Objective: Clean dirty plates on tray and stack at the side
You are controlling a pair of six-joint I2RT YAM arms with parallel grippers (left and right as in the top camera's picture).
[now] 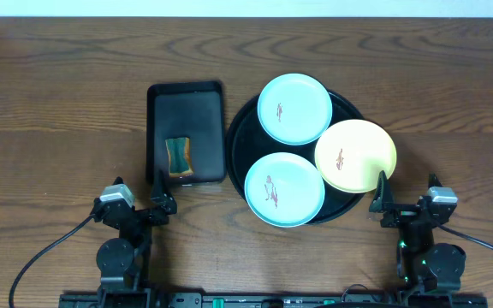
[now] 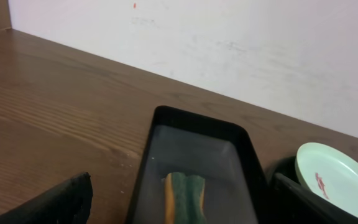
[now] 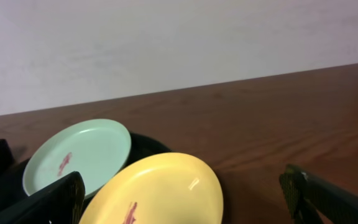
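The round black tray (image 1: 240,137) holds three dirty plates, each with a reddish-brown smear. A mint-blue plate (image 1: 294,108) sits at the back and also shows in the right wrist view (image 3: 79,152). A second mint-blue plate (image 1: 284,189) sits at the front. A pale yellow plate (image 1: 356,155) lies at the right, overhanging the rim, and also shows in the right wrist view (image 3: 157,190). My left gripper (image 1: 163,198) is open and empty, near the rectangular tray's front. My right gripper (image 1: 382,198) is open and empty, just in front of the yellow plate.
A smaller rectangular black tray (image 1: 185,103) stands left of the round tray. It holds a green and orange sponge (image 1: 177,156), also in the left wrist view (image 2: 184,198). A pale wall runs along the table's far edge.
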